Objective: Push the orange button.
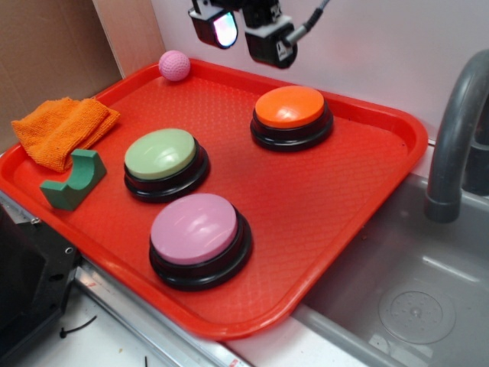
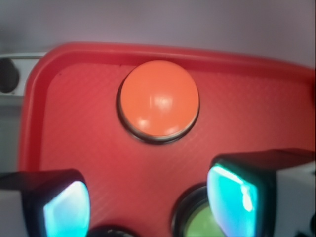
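Note:
The orange button has a glossy orange domed top on a black round base and sits at the back right of the red tray. In the wrist view the orange button lies ahead of the fingers, near the tray's far rim. My gripper hangs high above the tray's back edge, left of and above the orange button. It is open and empty, with bare tray showing between its glowing pads.
A pale green button and a pink button sit on the tray's left and front. A pink ball, an orange cloth and a green block lie at the left. A grey sink and faucet stand at the right.

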Robot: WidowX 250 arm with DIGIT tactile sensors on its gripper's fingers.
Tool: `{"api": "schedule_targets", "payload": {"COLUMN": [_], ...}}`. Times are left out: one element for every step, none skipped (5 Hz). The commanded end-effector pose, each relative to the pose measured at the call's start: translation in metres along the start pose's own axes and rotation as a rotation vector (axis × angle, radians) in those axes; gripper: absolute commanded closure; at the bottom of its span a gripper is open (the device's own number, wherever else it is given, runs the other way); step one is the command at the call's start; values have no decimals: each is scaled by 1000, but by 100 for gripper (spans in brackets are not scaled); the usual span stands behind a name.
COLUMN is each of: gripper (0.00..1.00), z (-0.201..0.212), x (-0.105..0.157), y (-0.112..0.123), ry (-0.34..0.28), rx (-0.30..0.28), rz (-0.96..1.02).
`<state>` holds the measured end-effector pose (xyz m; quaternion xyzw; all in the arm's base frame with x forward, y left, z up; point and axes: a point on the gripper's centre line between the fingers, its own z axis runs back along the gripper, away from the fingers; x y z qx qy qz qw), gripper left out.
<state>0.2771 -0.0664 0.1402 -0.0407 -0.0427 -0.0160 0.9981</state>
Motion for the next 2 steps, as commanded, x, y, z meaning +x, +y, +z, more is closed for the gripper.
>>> {"api": "schedule_targets", "payload": {"gripper": [0,0], "z": [50,61], "x": [-11,-18], "y": [-3,-5], "ry": [-7,-15], "rx": [-12,62], "rz": [36,25]}}
